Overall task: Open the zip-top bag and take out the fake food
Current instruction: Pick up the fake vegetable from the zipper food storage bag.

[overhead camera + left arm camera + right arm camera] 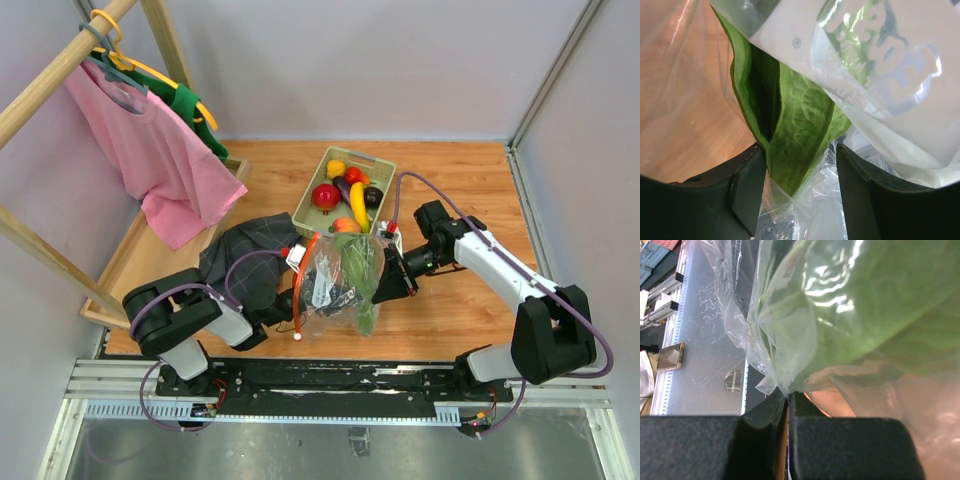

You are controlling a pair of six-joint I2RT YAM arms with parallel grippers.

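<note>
The zip-top bag (335, 285) lay mid-table, its long axis running 12 to 6 o'clock and its orange zip strip (305, 285) facing 9 o'clock. The green leafy piece (362, 275) inside ran the same way. The right gripper (788, 400) pinched the bag's plastic. The left gripper (799, 155) was released, jaws either side of the leafy piece.

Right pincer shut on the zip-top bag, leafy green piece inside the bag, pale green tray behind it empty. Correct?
One error: the tray isn't empty. The top external view shows toy fruit and vegetables in it. The rest holds: in the right wrist view the right pincer is shut on the zip-top bag, with the leafy green piece inside it.
</note>
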